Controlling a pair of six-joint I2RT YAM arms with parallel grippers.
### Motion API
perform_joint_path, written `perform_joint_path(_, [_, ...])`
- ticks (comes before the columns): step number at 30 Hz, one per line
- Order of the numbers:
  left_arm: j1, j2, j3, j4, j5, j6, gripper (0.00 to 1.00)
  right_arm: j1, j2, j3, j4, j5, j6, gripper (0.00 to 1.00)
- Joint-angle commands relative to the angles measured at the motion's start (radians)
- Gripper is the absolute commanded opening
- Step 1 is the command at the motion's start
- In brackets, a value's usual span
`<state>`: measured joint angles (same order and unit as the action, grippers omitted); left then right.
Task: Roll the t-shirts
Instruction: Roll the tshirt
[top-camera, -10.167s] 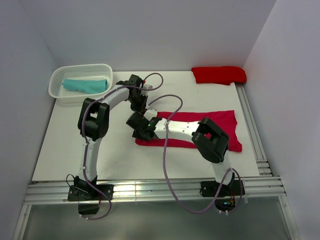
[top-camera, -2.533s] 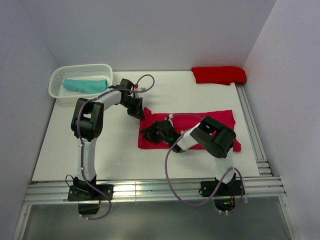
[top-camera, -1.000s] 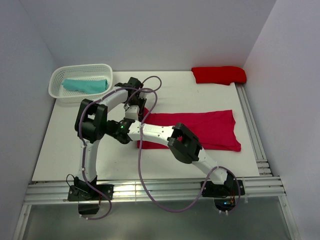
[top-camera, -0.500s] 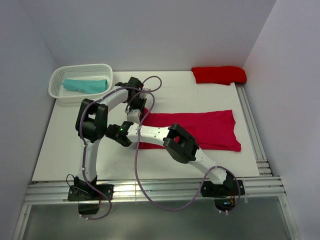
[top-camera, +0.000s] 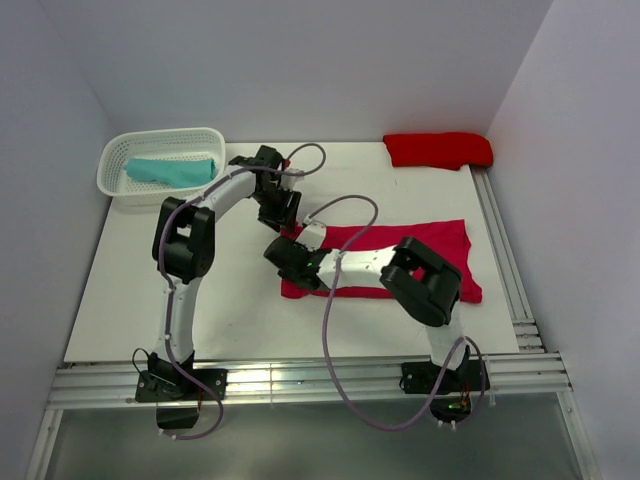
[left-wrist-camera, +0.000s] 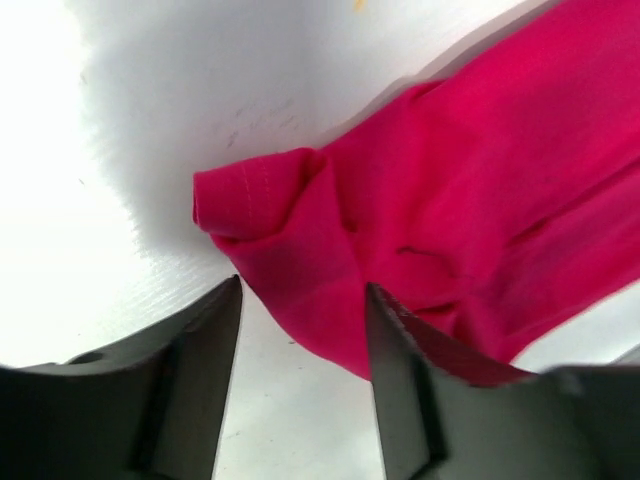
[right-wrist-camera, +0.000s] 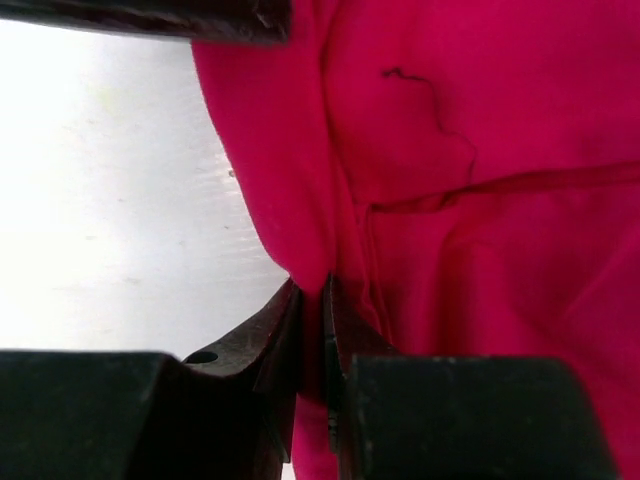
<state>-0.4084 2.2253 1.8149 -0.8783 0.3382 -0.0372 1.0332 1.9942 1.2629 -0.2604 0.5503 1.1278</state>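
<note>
Flat crimson t-shirt, right gripper clamped on its edge, left gripper apart over its corner.

The shirt lies spread on the table right of centre, and both grippers sit at its bunched left end (top view: left one at the far corner, right one just nearer). In the right wrist view, the fingers are nearly together with a thin fold of the shirt's edge pinched between them. In the left wrist view, the fingers are wide, with the folded hem corner below and between them, not gripped. The scarlet t-shirt is in the far right corner and the teal t-shirt in the basket far left, both well apart from the grippers.
</note>
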Motion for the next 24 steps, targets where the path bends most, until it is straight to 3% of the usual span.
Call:
perform_joint_path(1, [0.025,-0.03,0.083,-0.017,0.106,0.031,0.58,-0.05,-0.032,-0.153,0.374,-0.255,0.056,0.08])
perform_joint_path(5, [0.055,-0.059,0.104,-0.047,0.214,0.089,0.64,-0.113,-0.031,-0.319,0.636,-0.384,0.173,0.07])
perform_joint_path(10, [0.111,-0.119,0.005,-0.041,0.309,0.132,0.65,-0.156,0.017,-0.465,0.991,-0.473,0.317,0.07])
perform_joint_path(17, [0.154,-0.115,-0.159,0.021,0.418,0.206,0.65,-0.163,0.109,-0.545,1.182,-0.507,0.446,0.06])
perform_joint_path(24, [0.161,-0.007,-0.201,0.13,0.536,0.168,0.62,-0.165,0.149,-0.602,1.306,-0.515,0.507,0.06])
